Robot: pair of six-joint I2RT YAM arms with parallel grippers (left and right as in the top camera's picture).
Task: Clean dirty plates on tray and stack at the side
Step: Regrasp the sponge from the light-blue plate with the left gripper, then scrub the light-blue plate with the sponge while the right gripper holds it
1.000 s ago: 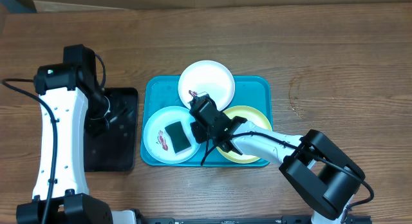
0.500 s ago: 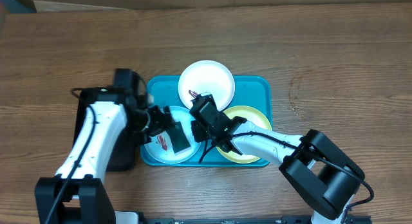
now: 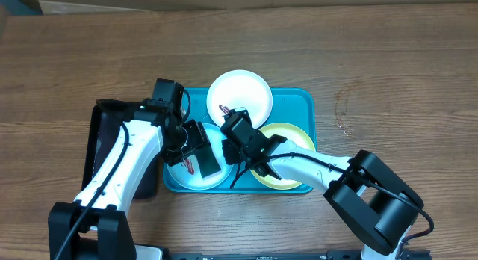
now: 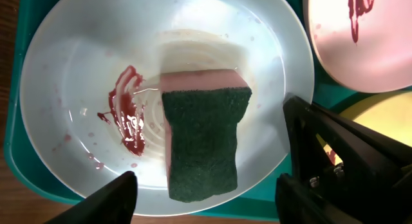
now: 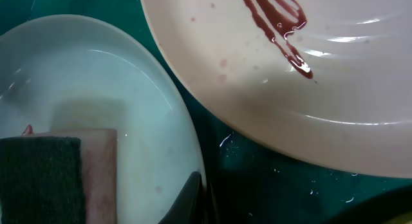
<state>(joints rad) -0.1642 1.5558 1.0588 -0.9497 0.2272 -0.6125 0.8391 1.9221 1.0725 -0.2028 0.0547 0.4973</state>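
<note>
Starting with the light blue plate [image 4: 71, 63]: it lies in the tray [image 3: 300, 106] on the side toward the worktop's left edge, near the front edge. A red-brown smear [image 4: 125, 111] and a sponge [image 4: 203, 140] sit in it, scourer face up. I judge the plate thin, light, fairly stiff plastic, wet and so slippery. The raised rim is the only real hold, and it will skate unless pinned. The sponge looks soft and squashy, best pinched across its long sides.

The white plate [image 3: 239, 96] is toward the back edge and also smeared. The yellow-green plate [image 3: 295, 137] is toward the right edge, partly under my right arm.

The left gripper [image 4: 206, 193] is spread wide, with one finger on each side of the sponge's near end. It holds nothing, and I see no contact.

The right gripper [image 3: 230, 149] hangs between the blue and white plates. Its wrist view shows one fingertip [image 5: 191, 197] at the blue plate's rim. Its jaws are shut, but I cannot tell whether it grips.

A black tray [image 3: 101, 140] lies toward the left edge.
</note>
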